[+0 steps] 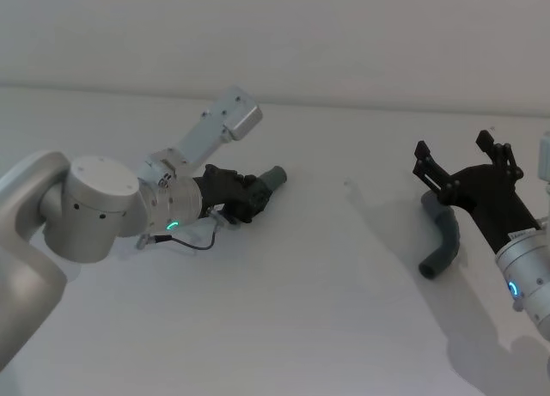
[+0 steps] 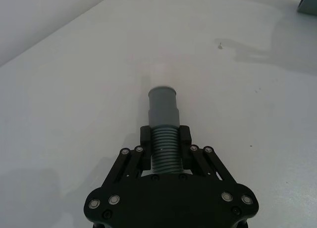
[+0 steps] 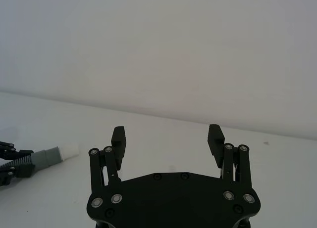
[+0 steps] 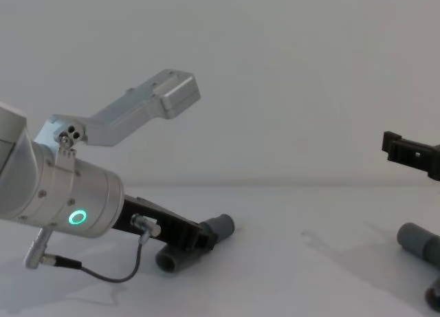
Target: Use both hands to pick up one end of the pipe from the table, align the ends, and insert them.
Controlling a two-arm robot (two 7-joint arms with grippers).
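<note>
Clamping one pipe piece [image 1: 258,192], the left gripper [image 1: 245,198] aims its cuff [image 1: 273,179] rightward; the right gripper [image 1: 454,153] hangs open above the other piece [image 1: 443,241], lying near-to-far

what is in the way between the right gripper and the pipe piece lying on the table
Nothing visible. The open right gripper hangs well above the curved pipe piece, which lies on the table. The left gripper, shut on the other pipe piece, is far off to the left.
</note>
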